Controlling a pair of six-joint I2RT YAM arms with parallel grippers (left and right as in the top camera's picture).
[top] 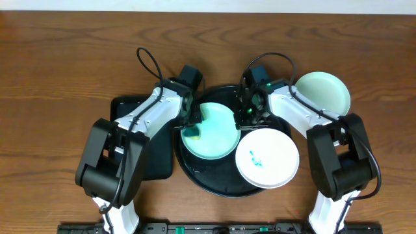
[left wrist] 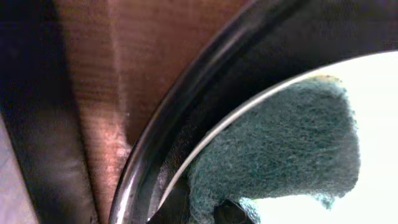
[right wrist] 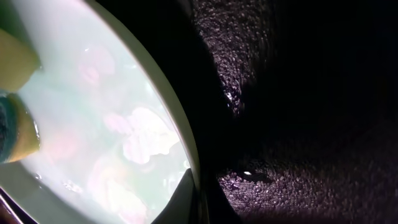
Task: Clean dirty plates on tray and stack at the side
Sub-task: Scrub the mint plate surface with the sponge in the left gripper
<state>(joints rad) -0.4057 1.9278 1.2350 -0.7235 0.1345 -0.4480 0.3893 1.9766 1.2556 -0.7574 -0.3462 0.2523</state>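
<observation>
Looking down, the left fingers (top: 190, 119) squeeze a sponge (top: 193, 132) on the mint plate (top: 218, 136) in the tray (top: 214, 190), the left wrist shows it at the plate's edge beside the tray rim, and the right wrist shows the right fingers (right wrist: 177, 205) pinching the opposite rim.

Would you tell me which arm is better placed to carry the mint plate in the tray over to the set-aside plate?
Probably right. The right tool pinches the mint plate at its right rim, and the set-aside plate lies on that side; the left tool holds the sponge.
</observation>
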